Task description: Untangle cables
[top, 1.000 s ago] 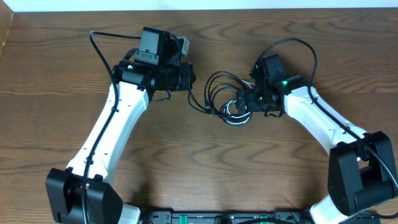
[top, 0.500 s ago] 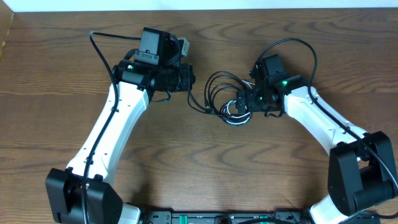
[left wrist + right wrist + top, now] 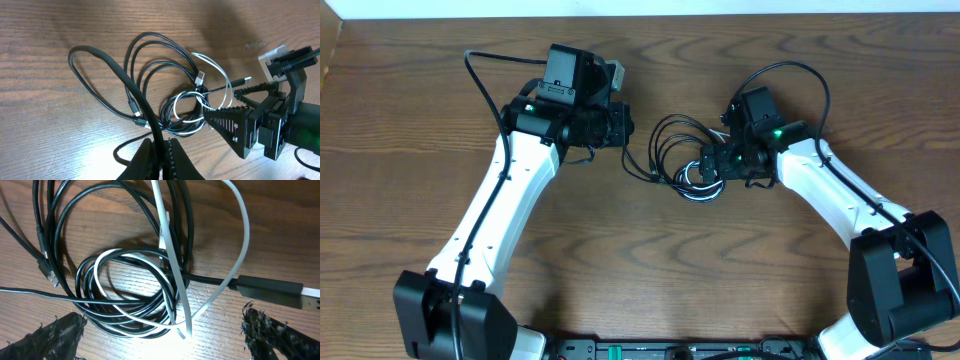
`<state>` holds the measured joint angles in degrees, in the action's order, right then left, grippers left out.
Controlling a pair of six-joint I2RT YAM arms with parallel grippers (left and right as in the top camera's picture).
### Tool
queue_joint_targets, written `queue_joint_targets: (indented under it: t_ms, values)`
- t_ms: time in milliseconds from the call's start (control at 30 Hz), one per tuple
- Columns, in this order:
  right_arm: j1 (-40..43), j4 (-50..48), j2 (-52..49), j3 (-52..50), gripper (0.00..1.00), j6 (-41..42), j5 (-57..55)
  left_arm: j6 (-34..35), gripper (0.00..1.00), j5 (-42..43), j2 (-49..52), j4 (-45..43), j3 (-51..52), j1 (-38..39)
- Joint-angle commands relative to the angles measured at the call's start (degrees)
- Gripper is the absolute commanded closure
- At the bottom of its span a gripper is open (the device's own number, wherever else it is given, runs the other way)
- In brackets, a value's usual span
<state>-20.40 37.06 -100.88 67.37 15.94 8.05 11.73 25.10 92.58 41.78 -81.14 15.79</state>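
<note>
Overhead view, both arms reaching in across the wooden table (image 3: 640,260): my left arm (image 3: 500,210) and right arm (image 3: 830,195) meet over the cables (image 3: 670,140), which lie knotted on the wood between my two tools.

My left tool (image 3: 623,127) is clamped fully shut, and the left wrist view shows one black cable (image 3: 114,69) running straight in between its closed fingers. My right tool (image 3: 708,166) stands spread as wide as it goes, straddling the coil and holding nothing.

The cords look light, limp and smooth. I judge they will slide over each other easily but snag wherever loops cross. A pinch on a single strand should hold. The white cable (image 3: 243,225) arcs clear of the black coil on one side, so that free bend seems the best place for my right tool. The black plug (image 3: 272,289) beside it offers a firmer end.

Set against the overhead pictures from a second ago and half a second ago, nothing visibly differs: arms, tools and tangle sit in the same places.
</note>
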Motion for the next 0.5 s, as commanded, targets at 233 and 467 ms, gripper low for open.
queue_joint_targets:
  t_ms: [233,467]
  values:
    - [-0.31,-0.02,-0.39,-0.28,0.01,0.33,-0.42,-0.98,0.92,-0.74,0.26,0.22,0.35,-0.07]
    - [-0.31,-0.04,-0.39,-0.31,0.01,-6.23,-5.86,-1.01,0.92,-0.74,0.28,0.81,0.35,-0.07]
